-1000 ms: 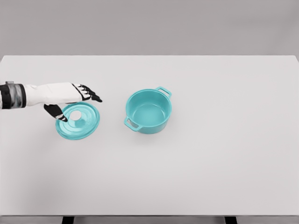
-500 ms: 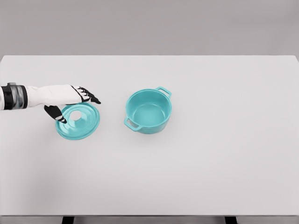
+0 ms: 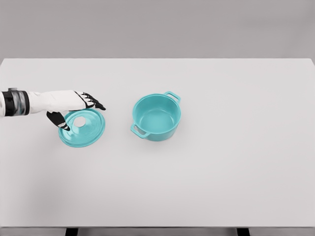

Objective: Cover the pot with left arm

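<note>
So the left robot hand comes in from the left edge on a white arm, sitting right over the upper-left rim of the teal lid. Its dark fingers point out to the right above the lid's far edge, and the thumb hangs down at the lid's left side. The hand looks loosely spread, not clamped, and honestly I can't tell whether it's actually touching the lid or just floating over it. Nothing looks gripped.

The lid lies on the white desk with its round knob in the middle showing, a bit tilted toward the camera by the look of it.

The pot is to the right of the lid, apart from it, upright and uncovered, same teal, one handle at the back right and one at the front left.
</note>
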